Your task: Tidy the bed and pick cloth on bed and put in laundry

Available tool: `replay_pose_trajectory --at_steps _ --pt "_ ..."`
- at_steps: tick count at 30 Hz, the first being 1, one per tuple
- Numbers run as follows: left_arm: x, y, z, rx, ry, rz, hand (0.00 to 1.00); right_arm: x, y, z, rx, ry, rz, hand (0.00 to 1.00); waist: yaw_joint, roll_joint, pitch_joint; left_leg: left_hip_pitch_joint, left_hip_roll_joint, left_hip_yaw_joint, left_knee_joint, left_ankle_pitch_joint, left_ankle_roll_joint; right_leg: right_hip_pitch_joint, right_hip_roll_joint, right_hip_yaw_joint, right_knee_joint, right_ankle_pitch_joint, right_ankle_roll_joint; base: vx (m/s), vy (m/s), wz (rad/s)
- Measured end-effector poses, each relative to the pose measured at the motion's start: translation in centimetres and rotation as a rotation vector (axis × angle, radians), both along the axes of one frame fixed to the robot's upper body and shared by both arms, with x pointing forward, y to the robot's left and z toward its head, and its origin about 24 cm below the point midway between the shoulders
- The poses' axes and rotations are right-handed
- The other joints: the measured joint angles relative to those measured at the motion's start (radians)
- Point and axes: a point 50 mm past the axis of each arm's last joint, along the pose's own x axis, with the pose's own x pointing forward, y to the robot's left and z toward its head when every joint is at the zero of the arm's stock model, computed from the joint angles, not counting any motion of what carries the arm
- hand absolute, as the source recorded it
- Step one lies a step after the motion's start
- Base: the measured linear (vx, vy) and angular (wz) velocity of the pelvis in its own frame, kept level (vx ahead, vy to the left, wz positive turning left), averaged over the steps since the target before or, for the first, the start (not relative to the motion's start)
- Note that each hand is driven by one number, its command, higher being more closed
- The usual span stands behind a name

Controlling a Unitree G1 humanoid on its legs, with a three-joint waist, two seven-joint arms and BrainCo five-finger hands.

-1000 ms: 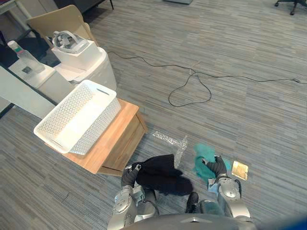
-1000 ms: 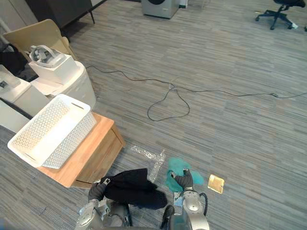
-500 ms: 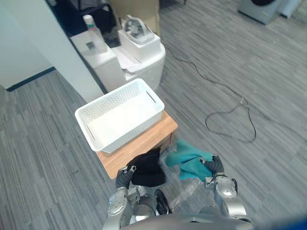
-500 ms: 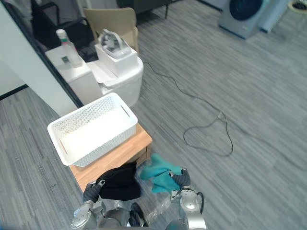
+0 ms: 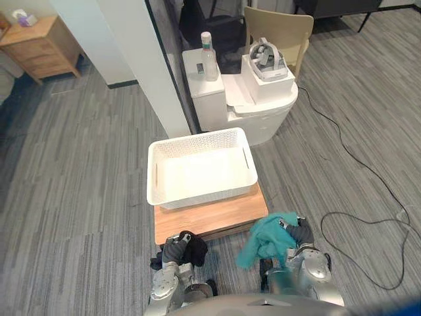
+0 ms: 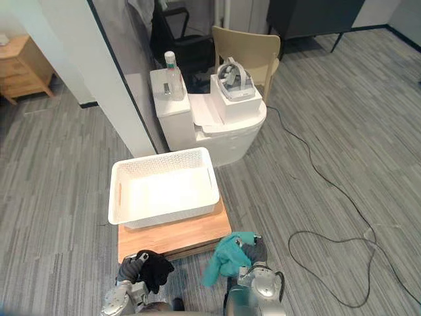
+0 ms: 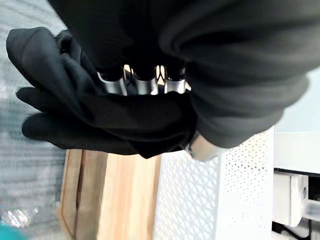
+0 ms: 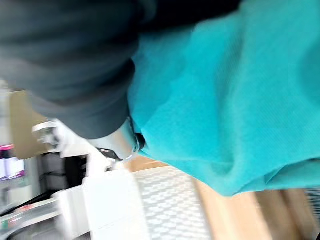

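Observation:
A white perforated laundry basket (image 5: 161, 155) stands on a low wooden table (image 5: 197, 224), straight ahead of me. My left hand (image 5: 175, 251) is shut on a bunched black cloth (image 5: 193, 249), held just short of the table's near left corner; its fingers (image 7: 135, 86) curl into the black cloth (image 7: 115, 115). My right hand (image 5: 301, 233) is shut on a teal cloth (image 5: 264, 239) that hangs by the table's near right corner. The teal cloth (image 8: 225, 95) drapes past the hand in the right wrist view. The basket (image 6: 163, 186) holds nothing.
Behind the basket stands a white round unit (image 5: 253, 112) with a bottle (image 5: 208, 56) and a headset on a white box (image 5: 266, 60). A beige chair (image 5: 279, 26) is beyond it. A white pillar (image 5: 128, 46) rises at left, a wooden nightstand (image 5: 39, 43) far left. A black cable (image 5: 358, 217) loops on the floor at right.
The camera has swung round, so the basket and table now sit square in front of me. Both hands still hold their cloths; the black cloth is bunched tighter.

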Motion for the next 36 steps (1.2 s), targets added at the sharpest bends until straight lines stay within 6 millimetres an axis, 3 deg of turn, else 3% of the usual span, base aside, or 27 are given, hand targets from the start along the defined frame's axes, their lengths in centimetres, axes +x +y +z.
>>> replay_pose_trajectory --at_steps 2,4,5,6,9,10,13,15,17,19,22,27,36 --pt "0.1 0.1 0.0 0.001 -0.002 0.002 1.00 0.2 -0.1 1.1 0.004 -0.054 -0.006 1.00 0.003 -0.013 0.007 -0.010 0.006 0.012 0.033 -0.015 0.002 0.024 -0.006 -0.018 -0.016 -0.013 -0.006 -0.01 -0.007 0.50" --pt "0.6 0.0 0.3 0.001 -0.018 0.001 1.00 0.9 -0.9 2.9 -0.006 -0.145 -0.032 1.00 0.000 -0.023 0.010 -0.063 0.045 0.153 0.132 -0.070 0.023 0.031 -0.028 -0.055 -0.018 -0.021 -0.013 -0.03 0.082 0.54" --pt "0.6 0.0 0.2 -0.007 -0.018 0.007 1.00 1.5 -1.4 4.1 -0.026 -0.199 -0.042 1.00 -0.001 -0.024 0.010 -0.067 0.072 0.240 0.158 -0.080 0.017 0.024 -0.041 -0.060 -0.004 -0.028 -0.002 0.04 0.178 0.23" --pt "0.4 -0.1 0.2 -0.016 -0.013 0.013 1.00 2.3 -2.1 5.7 -0.065 -0.272 -0.037 1.00 0.000 -0.026 0.007 -0.068 0.057 0.256 0.160 -0.068 0.001 0.016 -0.060 -0.058 0.014 -0.020 0.022 0.05 0.158 0.16" --pt "-0.1 0.2 0.0 -0.006 0.002 0.013 1.00 3.4 -2.4 9.0 -0.084 -0.416 -0.045 1.00 -0.004 -0.034 -0.003 -0.067 0.027 0.263 0.153 -0.063 0.004 0.017 -0.087 -0.059 -0.003 -0.006 0.045 0.11 0.171 0.10" --pt "-0.1 0.2 0.0 -0.004 0.000 0.012 1.00 4.0 -2.8 10.8 -0.118 -0.500 -0.052 1.00 -0.005 -0.039 -0.009 -0.065 0.012 0.267 0.141 -0.055 0.005 0.022 -0.099 -0.062 -0.020 0.004 0.057 0.08 0.090 0.09" --pt "-0.4 0.0 -0.1 -0.010 0.006 0.005 1.00 5.3 -4.3 14.5 -0.201 -0.649 -0.074 1.00 -0.008 -0.041 -0.015 -0.018 -0.011 0.272 0.099 -0.039 0.001 0.080 -0.117 -0.086 -0.055 0.017 0.065 0.10 0.087 0.20" --pt "-1.2 0.0 -0.4 -0.015 0.029 0.008 1.00 6.9 -4.7 17.3 -0.262 -0.757 -0.053 1.00 -0.008 -0.045 -0.051 0.006 -0.018 0.272 0.075 -0.038 0.000 0.105 -0.118 -0.092 -0.065 0.020 0.070 0.08 0.059 0.04" --pt "-1.5 0.2 -0.5 -0.010 0.038 0.010 1.00 7.8 -4.6 19.3 -0.290 -0.838 -0.030 1.00 -0.007 -0.049 -0.066 0.017 -0.021 0.273 0.064 -0.036 -0.003 0.114 -0.118 -0.097 -0.078 0.029 0.073 0.07 0.028 0.03" --pt "-1.7 0.3 -0.7 -0.007 0.050 0.010 1.00 9.5 -3.9 23.3 -0.329 -0.986 0.010 1.00 -0.005 -0.051 -0.068 0.040 -0.021 0.278 0.065 -0.026 -0.019 0.150 -0.117 -0.103 -0.104 0.063 0.071 0.05 0.058 0.02" --pt "-1.7 0.5 -0.8 -0.006 0.053 0.015 1.00 10.7 -2.7 26.2 -0.347 -1.101 0.052 1.00 -0.004 -0.058 -0.076 0.044 -0.023 0.279 0.061 -0.013 -0.018 0.164 -0.117 -0.111 -0.123 0.095 0.068 -0.01 0.050 0.08" --pt "-1.8 0.9 -1.3 -0.005 0.077 0.023 1.00 12.6 -1.1 28.5 -0.363 -1.151 0.112 1.00 0.014 -0.072 -0.085 0.044 -0.032 0.294 0.052 -0.008 -0.014 0.176 -0.123 -0.112 -0.152 0.125 0.086 -0.03 0.030 0.06" --pt "-1.5 1.3 -1.3 -0.021 0.072 0.046 1.00 14.0 1.5 29.0 -0.351 -1.149 0.212 1.00 0.021 -0.073 -0.085 0.040 -0.036 0.293 0.053 -0.008 -0.014 0.197 -0.127 -0.140 -0.173 0.157 0.093 0.00 -0.005 0.09"
